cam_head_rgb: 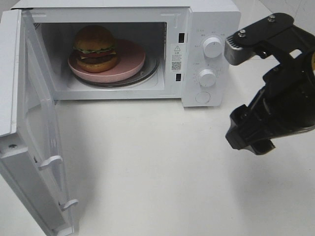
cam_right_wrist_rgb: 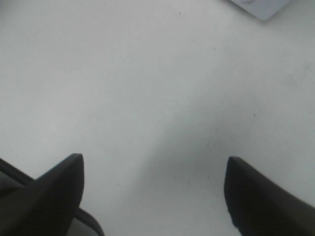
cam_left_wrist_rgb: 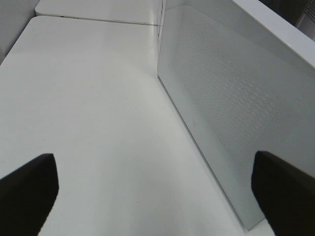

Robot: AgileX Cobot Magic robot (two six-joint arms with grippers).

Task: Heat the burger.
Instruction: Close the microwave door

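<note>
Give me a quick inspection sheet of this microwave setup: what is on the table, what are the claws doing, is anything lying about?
Surface: white table, no spills or marks seen.
Job's things: burger sits on a pink plate inside the microwave; its door is swung wide open.
Clutter: nothing seen.
Grippers: left gripper open and empty, close beside the open door; right gripper open and empty, over bare table to the right of the microwave.
Cables: nothing clearly seen.
Surroundings: a second white tabletop adjoins this one in the left wrist view.
</note>
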